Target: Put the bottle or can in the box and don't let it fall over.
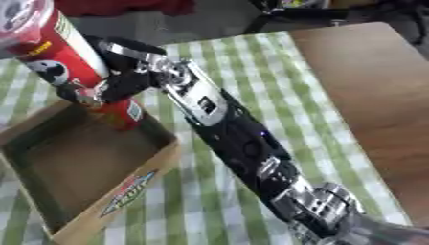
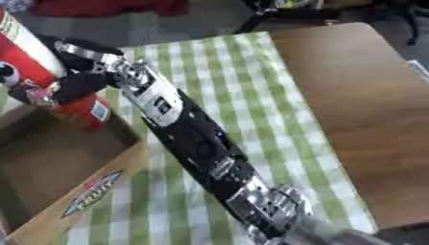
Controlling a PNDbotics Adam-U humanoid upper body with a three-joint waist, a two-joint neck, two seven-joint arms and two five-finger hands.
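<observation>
- The right hand (image 1: pixel 113 79) holds the tall red can (image 1: pixel 71 57), fingers curled round it, over the cardboard box (image 1: pixel 126 191)
- Next it should go down slowly and end standing straight up

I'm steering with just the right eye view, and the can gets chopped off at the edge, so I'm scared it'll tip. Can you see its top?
Observer: Yes. The left eye view shows the can all the way up, and its top end has a clear lid on it.
Operator: And the box goes off my picture too. Is anything in the part I can't see?
Observer: The left eye view shows the box further left, as far as its left corner, and I see nothing lying on that part of its floor.
</observation>
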